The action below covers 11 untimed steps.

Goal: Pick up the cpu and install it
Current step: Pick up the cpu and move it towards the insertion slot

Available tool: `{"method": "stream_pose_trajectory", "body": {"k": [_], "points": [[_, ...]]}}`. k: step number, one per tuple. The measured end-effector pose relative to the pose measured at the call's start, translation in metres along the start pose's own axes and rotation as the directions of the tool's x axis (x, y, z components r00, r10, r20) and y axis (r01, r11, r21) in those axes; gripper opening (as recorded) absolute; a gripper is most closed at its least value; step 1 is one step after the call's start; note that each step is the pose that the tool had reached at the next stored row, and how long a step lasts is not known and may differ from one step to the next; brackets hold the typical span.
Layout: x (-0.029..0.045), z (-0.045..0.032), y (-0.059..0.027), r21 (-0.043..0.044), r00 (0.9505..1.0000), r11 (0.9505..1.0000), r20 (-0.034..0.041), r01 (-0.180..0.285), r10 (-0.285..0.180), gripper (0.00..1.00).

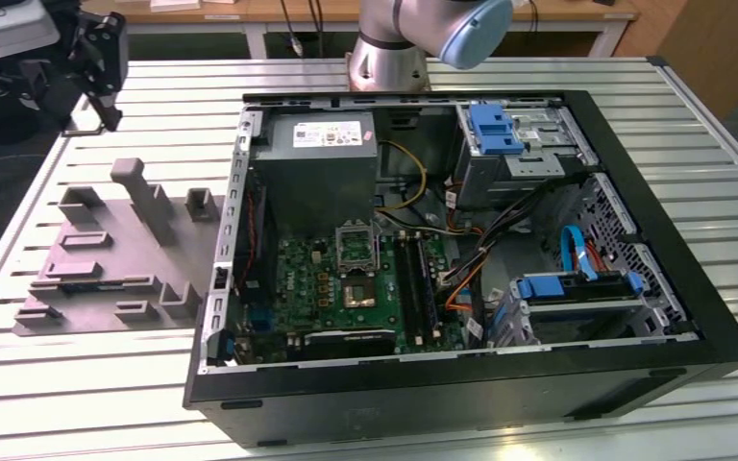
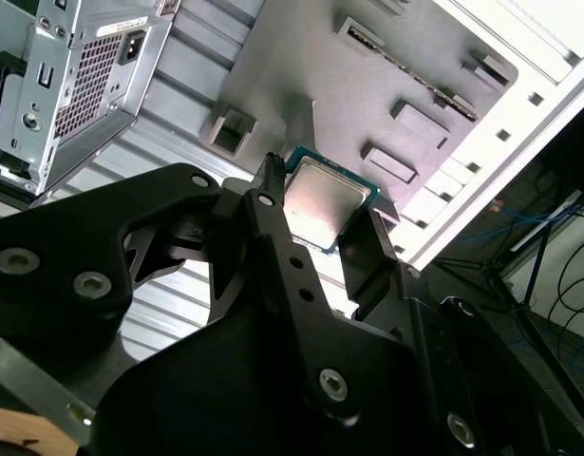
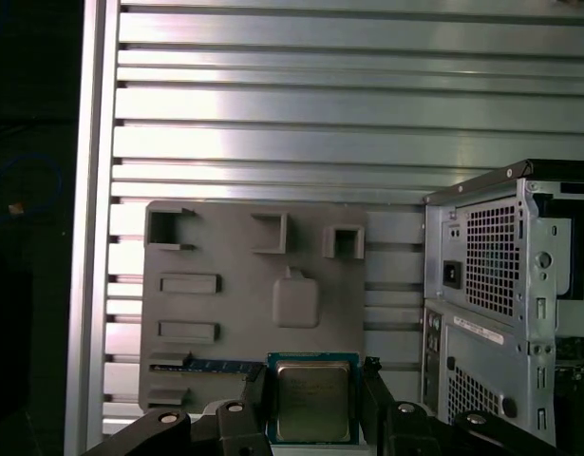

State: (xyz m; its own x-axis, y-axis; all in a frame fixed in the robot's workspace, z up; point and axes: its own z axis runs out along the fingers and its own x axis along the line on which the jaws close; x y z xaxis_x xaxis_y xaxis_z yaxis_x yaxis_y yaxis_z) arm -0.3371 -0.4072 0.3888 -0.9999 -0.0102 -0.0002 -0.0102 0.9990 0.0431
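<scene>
Pickup done: gripper [image 3: 313, 385] clenched on the cpu [image 3: 313, 404], held clear of the table near the grey tray [image 3: 244, 285] beside the computer case [image 1: 472, 384]; install remains, since the socket [image 1: 356, 245] looks unfilled.

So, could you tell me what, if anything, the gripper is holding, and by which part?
The black gripper holds the small square cpu with a silvery-grey top, clamped by two opposite side edges between its fingers.
</scene>
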Motion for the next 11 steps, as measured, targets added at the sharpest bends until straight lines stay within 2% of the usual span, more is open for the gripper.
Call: {"method": "stream_pose_trajectory", "body": {"k": [11], "points": [[-0.0039, 0.0, 0.0, 0.0, 1.0, 1.0, 0.0, 0.0, 0.0, 0.47]]}}
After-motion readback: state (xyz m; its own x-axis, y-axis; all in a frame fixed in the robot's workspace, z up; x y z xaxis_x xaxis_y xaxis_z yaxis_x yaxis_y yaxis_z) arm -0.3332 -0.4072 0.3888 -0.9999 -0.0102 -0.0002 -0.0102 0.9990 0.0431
